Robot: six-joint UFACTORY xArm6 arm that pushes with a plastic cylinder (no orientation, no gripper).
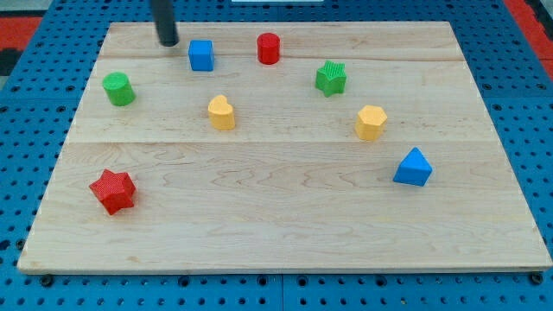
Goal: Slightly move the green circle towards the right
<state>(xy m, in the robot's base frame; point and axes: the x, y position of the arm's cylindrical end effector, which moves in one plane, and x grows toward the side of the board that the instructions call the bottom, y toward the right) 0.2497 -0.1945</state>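
Here we look down at a pale wooden board (285,216) with visible grain, resting on a blue pegboard surface (26,130) dotted with holes. Eight small ribbed plastic blocks sit on it, apart from one another.

We end in a straight dark rod with no hand to spread or pinch; my tip (168,43) rests on the board near eleven o'clock, just left of the blue cube (201,55) and up and to the right of the green circle (118,89).

The green circle, a short cylinder, stands near ten o'clock, close to the board's left edge. It is apart from my tip.

By colour we count two of each. Green: the circle and a green star (330,78) near one o'clock. Red: a red cylinder (269,48) at twelve o'clock and a red star (113,191) near eight o'clock. Blue: the cube and a blue wedge-like block (414,168) near three o'clock. Yellow: a yellow heart (221,113) just up and left of the board's centre, and a yellow hexagon (371,123) near two o'clock.
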